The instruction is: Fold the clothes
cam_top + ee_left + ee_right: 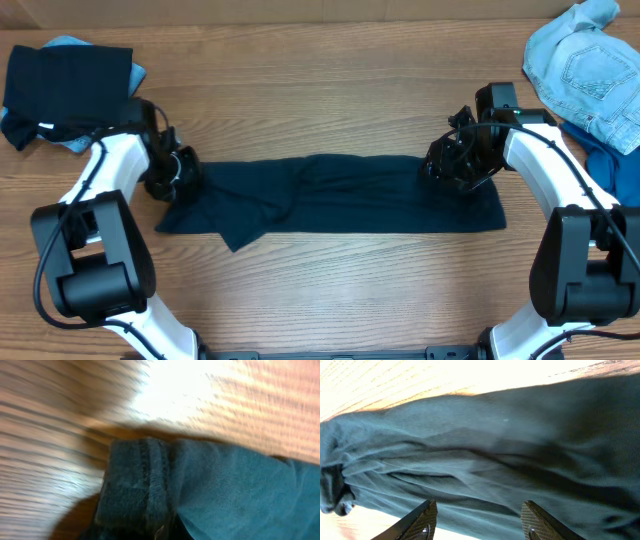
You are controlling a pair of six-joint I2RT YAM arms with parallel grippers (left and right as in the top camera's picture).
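The dark navy shirt (pixel 340 195) lies across the middle of the table as a long folded strip. My left gripper (pixel 172 175) is at the strip's left end. The left wrist view is blurred and shows the shirt's stitched hem (pixel 150 485) bunched right up against the camera, hiding the fingers, so the gripper looks shut on it. My right gripper (pixel 452 165) is over the strip's right end. In the right wrist view its two fingers (pixel 479 522) are wide open and empty just above the wrinkled shirt (pixel 485 450).
A folded black garment (pixel 68 82) lies on a pale blue piece at the back left corner. Pale denim (pixel 585 70) and a mid-blue piece (pixel 612 170) lie at the back right, close to my right arm. Bare wood table (pixel 330 290) runs along the front.
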